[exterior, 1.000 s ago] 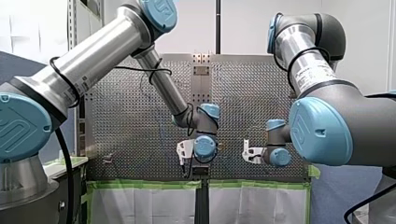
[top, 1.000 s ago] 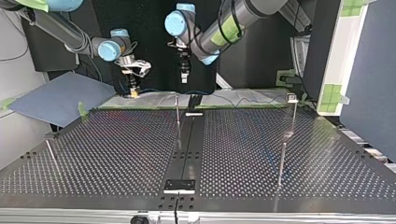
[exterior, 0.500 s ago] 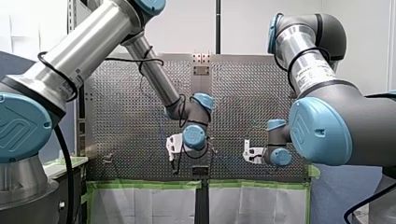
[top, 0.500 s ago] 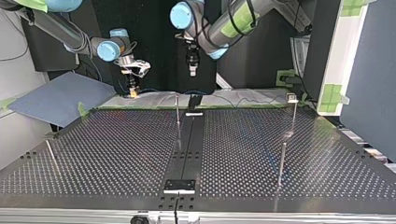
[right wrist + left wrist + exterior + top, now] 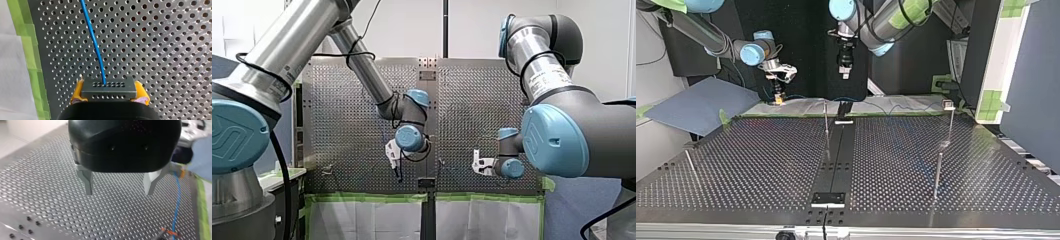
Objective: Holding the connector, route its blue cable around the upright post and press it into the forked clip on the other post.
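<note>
My right gripper (image 5: 109,85) is shut with its yellow pads (image 5: 78,92) on the grey connector (image 5: 110,93). The blue cable (image 5: 96,42) runs from the connector out ahead over the perforated plate. In the top view this gripper (image 5: 778,96) hangs low at the table's far edge, left of the thin upright post (image 5: 826,122). The forked clip (image 5: 948,104) tops another post at the far right. My left gripper (image 5: 118,187) is open and holds nothing. It hovers above the plate, with the blue cable (image 5: 177,200) off to one side. In the top view it (image 5: 845,74) hangs high above the upright post.
More thin posts stand on the table, one at the top view's right (image 5: 937,175) and one leaning at its left (image 5: 691,167). A black rail (image 5: 836,160) runs down the table's middle. Green tape (image 5: 30,50) edges the plate beside my right gripper.
My left arm has risen and swung toward the top view's right, which is the front view's left, with its gripper still open. My right arm has stayed put, holding the connector.
</note>
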Robot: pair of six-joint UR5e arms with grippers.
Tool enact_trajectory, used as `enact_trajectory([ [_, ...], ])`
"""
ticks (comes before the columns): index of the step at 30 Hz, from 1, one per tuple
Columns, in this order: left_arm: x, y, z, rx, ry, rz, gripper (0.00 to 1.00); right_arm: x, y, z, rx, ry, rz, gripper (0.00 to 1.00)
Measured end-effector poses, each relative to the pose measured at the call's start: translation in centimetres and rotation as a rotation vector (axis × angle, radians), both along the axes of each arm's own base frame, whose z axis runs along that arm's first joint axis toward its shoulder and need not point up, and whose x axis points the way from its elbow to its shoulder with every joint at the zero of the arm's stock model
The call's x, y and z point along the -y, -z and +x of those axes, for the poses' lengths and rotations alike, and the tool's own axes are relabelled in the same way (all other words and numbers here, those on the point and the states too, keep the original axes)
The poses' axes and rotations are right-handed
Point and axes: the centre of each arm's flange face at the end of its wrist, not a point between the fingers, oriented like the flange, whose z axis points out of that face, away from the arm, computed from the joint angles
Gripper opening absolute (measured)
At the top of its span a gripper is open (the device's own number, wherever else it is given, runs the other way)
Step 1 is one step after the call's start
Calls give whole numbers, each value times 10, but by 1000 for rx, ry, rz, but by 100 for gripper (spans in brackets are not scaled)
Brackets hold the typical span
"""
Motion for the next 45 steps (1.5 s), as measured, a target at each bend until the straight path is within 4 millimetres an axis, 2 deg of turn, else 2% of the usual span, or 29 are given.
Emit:
enact_trajectory([
  [10, -13, -22, -13, 38, 51, -142, 100, -2, 0, 2, -1, -5, 1, 0],
  [28, -48, -60, -46, 151, 60, -239, 100, 0, 0, 0, -2, 2, 3, 0],
  [40, -68, -101, -50, 255, -16, -264, 100, -1, 0, 3, -2, -5, 4, 0],
  [45, -73, -101, -49, 277, -26, -269, 100, -2, 0, 3, -3, -6, 8, 0],
])
